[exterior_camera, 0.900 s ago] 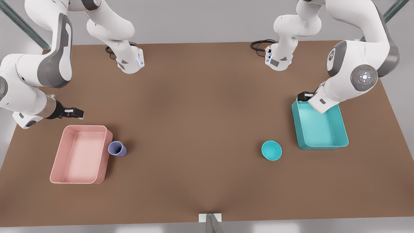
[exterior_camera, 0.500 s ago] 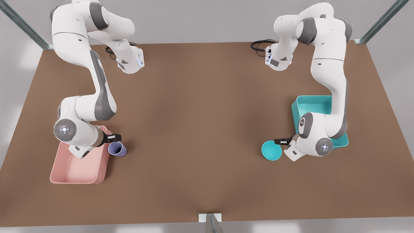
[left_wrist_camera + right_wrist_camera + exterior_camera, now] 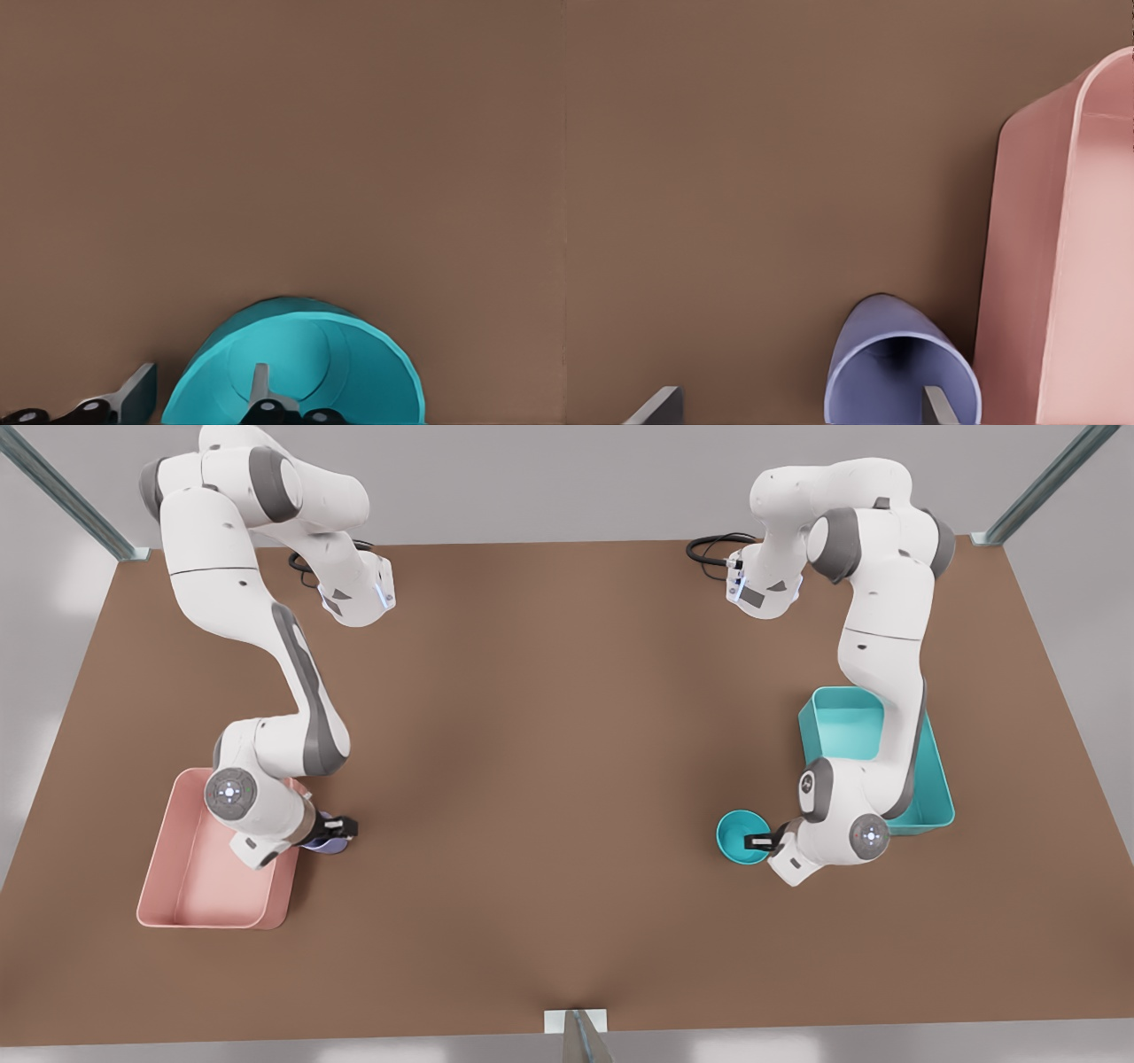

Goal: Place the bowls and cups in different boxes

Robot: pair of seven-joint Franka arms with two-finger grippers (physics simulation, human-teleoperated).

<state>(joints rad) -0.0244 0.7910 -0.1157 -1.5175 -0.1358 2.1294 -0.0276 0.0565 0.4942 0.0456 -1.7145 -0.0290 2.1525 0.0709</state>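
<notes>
One small round teal bowl (image 3: 737,834), lower right of the front view, beside the teal rectangular plastic box (image 3: 930,784). One lavender tapered cup (image 3: 323,843), mostly hidden, just beside the pale pink rectangular box (image 3: 190,872). Left gripper (image 3: 756,840) open, straddling the bowl's rim. Right gripper (image 3: 341,830) spread around the cup. Brown table (image 3: 549,779) bare mid-frame.

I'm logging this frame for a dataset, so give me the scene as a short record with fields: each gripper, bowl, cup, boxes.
left gripper: open, one finger inside the teal bowl, the other outside its wall
right gripper: open, straddling the purple cup, one finger inside its mouth
bowl: on the table, beside the teal box, not in it
cup: on the table beside the pink box, not in it
boxes: both hold nothing
</notes>
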